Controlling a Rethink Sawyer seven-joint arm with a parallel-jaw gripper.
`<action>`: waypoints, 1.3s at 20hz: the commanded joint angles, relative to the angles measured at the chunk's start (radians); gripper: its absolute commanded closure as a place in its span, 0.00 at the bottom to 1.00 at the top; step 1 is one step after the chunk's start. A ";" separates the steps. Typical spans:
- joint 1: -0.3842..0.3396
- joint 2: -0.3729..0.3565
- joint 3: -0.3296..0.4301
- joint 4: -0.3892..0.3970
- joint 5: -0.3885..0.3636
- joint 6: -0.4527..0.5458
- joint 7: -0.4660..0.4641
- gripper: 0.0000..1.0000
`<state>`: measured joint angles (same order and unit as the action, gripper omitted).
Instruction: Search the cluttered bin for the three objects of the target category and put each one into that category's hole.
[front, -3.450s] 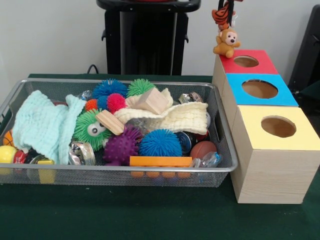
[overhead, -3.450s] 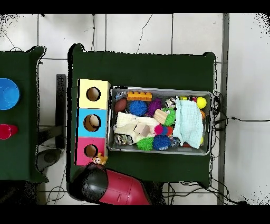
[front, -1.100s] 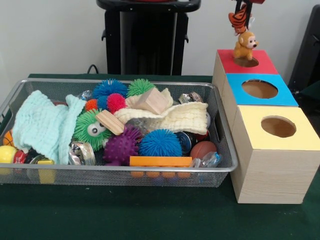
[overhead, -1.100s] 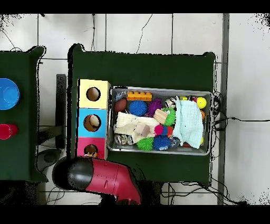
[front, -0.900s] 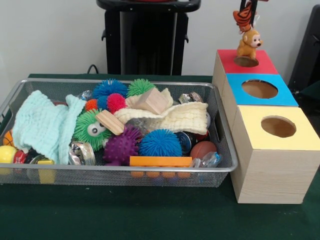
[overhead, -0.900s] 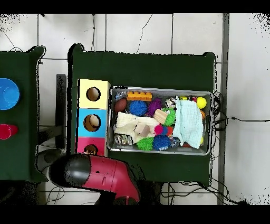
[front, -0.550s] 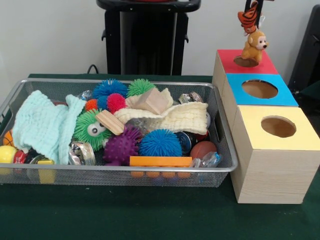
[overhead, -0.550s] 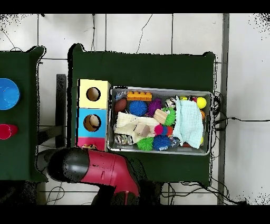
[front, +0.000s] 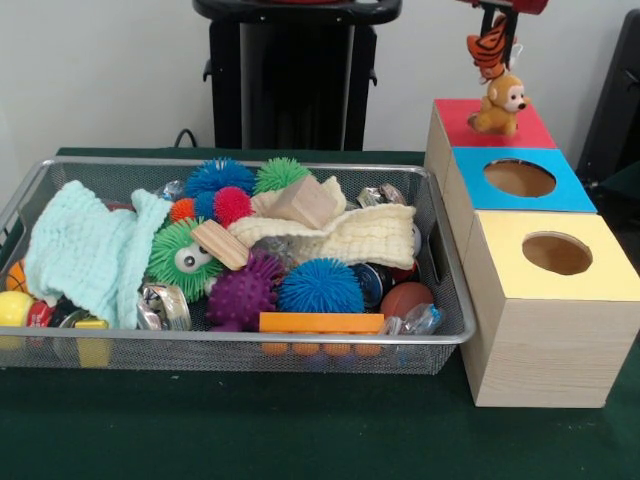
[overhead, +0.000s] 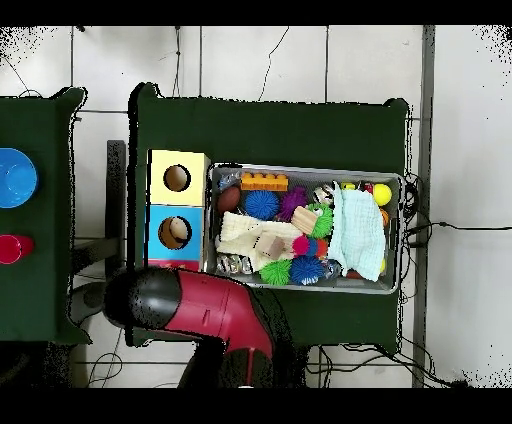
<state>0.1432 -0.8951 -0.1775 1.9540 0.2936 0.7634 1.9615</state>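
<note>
My gripper (front: 503, 22) hangs at the top right of the front view, shut on a plush toy: an orange striped tiger (front: 486, 50) with a brown monkey (front: 497, 103) dangling below it. The monkey rests over the hole of the red box (front: 531, 126) and hides it. In the overhead view my red arm (overhead: 205, 310) covers the red box and the gripper. The wire bin (front: 230, 162) at the left holds spiky rubber balls (front: 320, 285), wooden blocks (front: 304, 203), cloths, small balls and shiny wrapped things.
A blue box (front: 572, 192) and a yellow box (front: 500, 250), each with a round hole, stand in a row in front of the red one, right of the bin. An orange brick (front: 320, 322) lies against the bin's front wall. A black stand (front: 290, 80) rises behind the bin.
The hanging toy swung right above the red box, then came back a little left and lower, so the monkey now sits over the hole. In the overhead view the arm slid over the red box.
</note>
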 joint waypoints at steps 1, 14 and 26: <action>-0.035 0.031 0.096 0.018 0.020 -0.046 0.092 1.00; -0.015 0.006 0.111 0.139 0.062 -0.178 0.129 1.00; 0.014 -0.039 0.099 0.188 0.087 -0.170 0.158 1.00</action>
<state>0.1501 -0.9080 -0.1617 2.0870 0.3331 0.6447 1.9615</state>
